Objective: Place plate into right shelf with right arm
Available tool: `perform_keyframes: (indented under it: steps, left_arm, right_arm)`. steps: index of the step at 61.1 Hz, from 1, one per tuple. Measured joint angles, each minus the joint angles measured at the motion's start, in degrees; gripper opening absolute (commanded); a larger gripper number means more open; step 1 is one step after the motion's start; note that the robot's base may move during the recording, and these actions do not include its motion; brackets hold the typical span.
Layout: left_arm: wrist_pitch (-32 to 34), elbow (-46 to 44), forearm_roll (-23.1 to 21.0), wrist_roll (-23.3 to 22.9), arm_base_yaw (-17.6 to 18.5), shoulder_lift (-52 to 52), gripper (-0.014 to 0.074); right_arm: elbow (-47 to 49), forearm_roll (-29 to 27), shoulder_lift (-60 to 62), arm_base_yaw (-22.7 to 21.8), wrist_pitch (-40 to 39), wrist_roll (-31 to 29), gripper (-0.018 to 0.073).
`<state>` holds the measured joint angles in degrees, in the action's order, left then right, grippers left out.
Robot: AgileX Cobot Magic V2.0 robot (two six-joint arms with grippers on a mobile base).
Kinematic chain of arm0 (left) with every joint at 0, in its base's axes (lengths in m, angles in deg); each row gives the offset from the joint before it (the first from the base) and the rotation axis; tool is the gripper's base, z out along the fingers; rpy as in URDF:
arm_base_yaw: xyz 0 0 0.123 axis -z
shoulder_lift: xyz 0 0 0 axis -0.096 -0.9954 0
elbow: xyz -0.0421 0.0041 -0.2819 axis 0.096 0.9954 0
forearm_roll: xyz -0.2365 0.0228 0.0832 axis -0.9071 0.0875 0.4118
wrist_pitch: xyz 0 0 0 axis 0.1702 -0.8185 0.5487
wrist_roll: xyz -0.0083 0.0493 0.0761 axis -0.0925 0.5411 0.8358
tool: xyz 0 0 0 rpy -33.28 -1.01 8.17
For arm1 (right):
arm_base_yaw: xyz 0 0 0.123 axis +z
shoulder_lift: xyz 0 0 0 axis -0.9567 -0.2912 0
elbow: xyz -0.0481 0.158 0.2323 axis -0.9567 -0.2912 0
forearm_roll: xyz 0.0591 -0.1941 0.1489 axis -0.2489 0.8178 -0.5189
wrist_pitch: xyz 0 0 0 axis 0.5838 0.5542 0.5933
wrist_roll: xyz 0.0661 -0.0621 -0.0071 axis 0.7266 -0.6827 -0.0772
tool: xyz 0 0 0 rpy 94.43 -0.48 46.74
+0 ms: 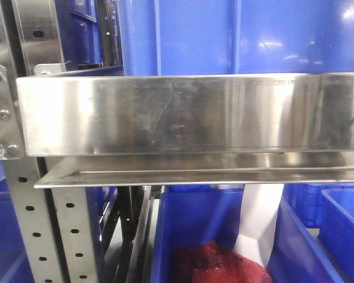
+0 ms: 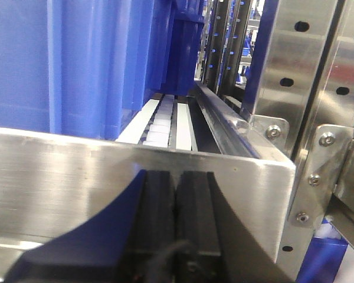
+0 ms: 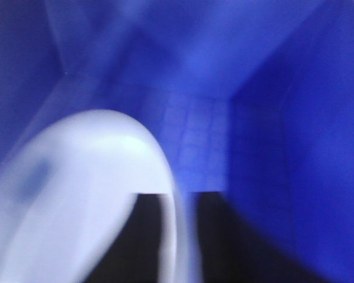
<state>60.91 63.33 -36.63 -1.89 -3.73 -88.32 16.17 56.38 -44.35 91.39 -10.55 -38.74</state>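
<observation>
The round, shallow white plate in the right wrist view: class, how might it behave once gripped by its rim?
The round, shallow white plate looks rigid, keeping its curve between the right gripper fingers. Its glossy sheen suggests a slippery surface. Once lifted by the rim from the blue plastic bin, it could pivot or slip; blur hides detail.

plate (image 3: 88, 194): one
steel shelf (image 1: 165, 115): one
blue bins (image 1: 194, 236): at least three in the front view

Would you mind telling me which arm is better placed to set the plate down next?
The right. Its gripper has the plate between its jaws, inside a blue bin. The left gripper is shut on nothing, facing the steel shelf lip.
</observation>
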Motion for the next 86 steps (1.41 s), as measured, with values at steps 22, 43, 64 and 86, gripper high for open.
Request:
perform_keyframes:
  steps: [22, 43, 64, 86]
  left_arm:
    - [0.0, 0.0, 0.0, 0.0, 0.0, 0.0, -0.0047]
    - [0.0, 0.0, 0.0, 0.0, 0.0, 0.0, -0.0047]
    - [0.0, 0.0, 0.0, 0.0, 0.0, 0.0, -0.0047]
    - [0.0, 0.0, 0.0, 0.0, 0.0, 0.0, -0.0047]
  right_arm:
    - [0.0, 0.0, 6.72, 0.0, 0.48, 0.0, 0.0375]
    - [-6.96, 0.02, 25.8, 0.0, 2.5, 0.0, 0.0048]
    - [-32.74, 0.12, 52.3, 0.0, -1.43, 0.1, 0.0046]
    - [-50.37, 0.12, 76.05, 0.0, -1.45, 0.21, 0.0046]
